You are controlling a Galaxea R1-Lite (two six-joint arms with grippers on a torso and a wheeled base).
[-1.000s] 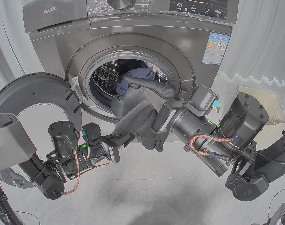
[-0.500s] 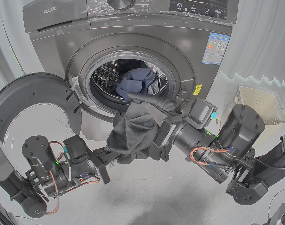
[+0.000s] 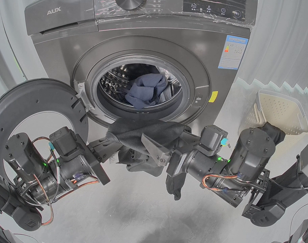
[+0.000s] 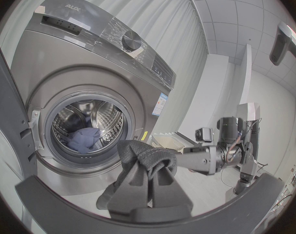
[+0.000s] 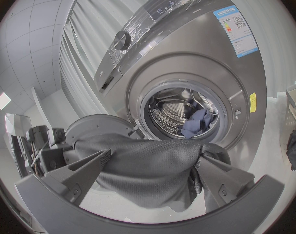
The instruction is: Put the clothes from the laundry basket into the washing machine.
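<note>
Grey metal front-loading washing machine (image 3: 140, 41), its round door (image 3: 32, 102) swung open to the robot's left. Cream perforated plastic laundry basket (image 3: 285, 110) on the floor at the right, a dark cloth (image 3: 274, 132) draped over its near rim. Dark grey knit garment (image 3: 144, 132), slung in the air between the two arms just below and in front of the drum mouth, one end hanging towards the floor; a second ago its upper part lay inside the mouth, and the left arm has since risen and the right dropped. Navy blue garment (image 3: 145, 90), heaped inside the drum. Left pincer (image 4: 151, 176), held low and pointing at the machine, narrowed onto one bunched end of the knit, as the left wrist view shows. Right pincer (image 5: 154, 156), level with it from the other side; the right wrist view shows its fingers wide, the knit spread across them.
</note>
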